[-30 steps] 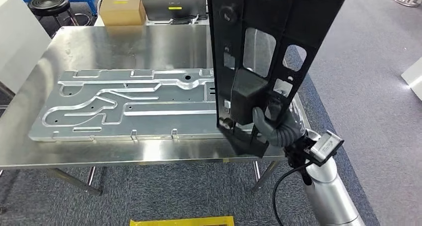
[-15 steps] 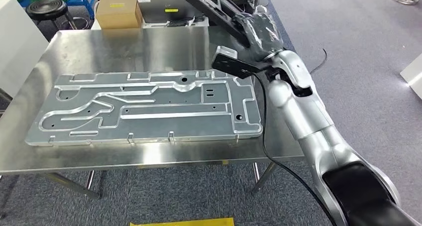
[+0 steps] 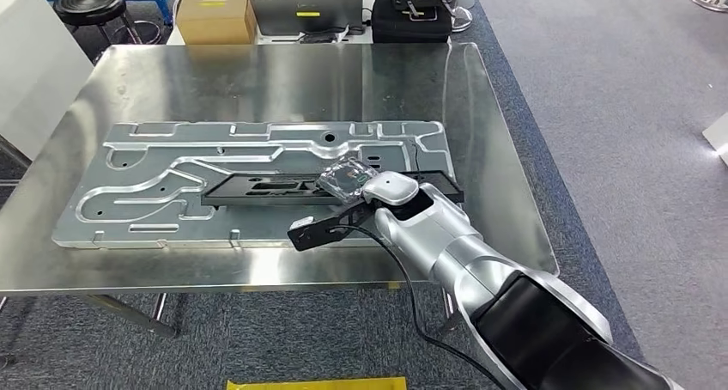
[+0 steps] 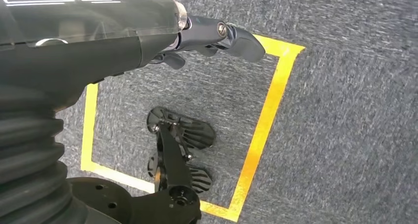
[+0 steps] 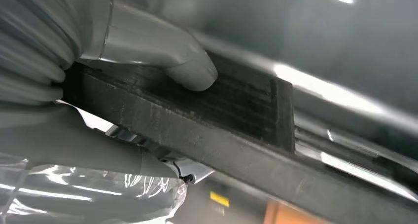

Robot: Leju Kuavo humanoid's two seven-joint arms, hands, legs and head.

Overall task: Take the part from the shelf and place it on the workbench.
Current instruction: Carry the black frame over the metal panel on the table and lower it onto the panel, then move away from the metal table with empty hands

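Floor: grey carpet (image 3: 257,338) under the bench, with a strip of yellow tape (image 3: 313,382) at the near edge of the head view; in the left wrist view the tape forms a yellow square outline (image 4: 261,130) on the carpet.
Left robot hand (image 4: 212,36): hangs over the carpet, dark fingers (image 4: 236,36) extended and apart, nothing in them.
Right arm (image 3: 481,278): silver, reaching from the lower right up over the near edge of the bench, a black cable (image 3: 412,295) trailing along it.
Right robot hand (image 3: 348,182): wrapped in clear plastic film, closed on the black part; in the right wrist view the grey thumb (image 5: 167,61) presses on the part's flat face with the rest of the hand beneath the part's edge.
Part (image 3: 283,188): long flat black panel with cut-outs, held tilted over the aluminium plate, its right end near the plate's right edge; whether it touches the plate I cannot tell.
Plate (image 3: 154,184): large machined aluminium plate with grooves and holes, flat on the bench.
Bench (image 3: 257,81): stainless steel top, reflective.
Beyond the bench: cardboard box (image 3: 215,14), black stool (image 3: 90,3), a black case (image 3: 410,16).
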